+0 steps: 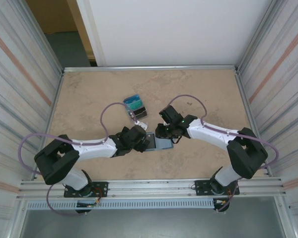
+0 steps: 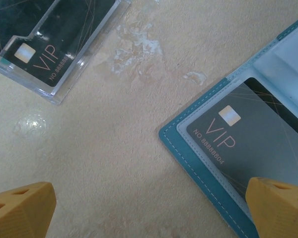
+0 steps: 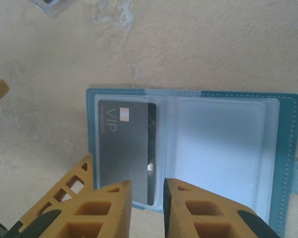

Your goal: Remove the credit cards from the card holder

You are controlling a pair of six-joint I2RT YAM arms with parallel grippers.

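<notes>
The card holder lies open and flat on the desk, between my two arms; one dark credit card marked VIP sits in its left pocket under a clear sleeve; the right pocket looks empty. I judge the card light, stiff and slick, thin enough to slip from flat pads; the holder is soft and would likely lift with it unless pinned; the best hold is the card's edge nearest my right pincer. That pincer hangs over the edge, fingers a narrow slit apart, clamped on nothing. My left pincer stands wide apart and empty, one fingertip over the holder's corner; touching or not, I cannot tell.
</notes>
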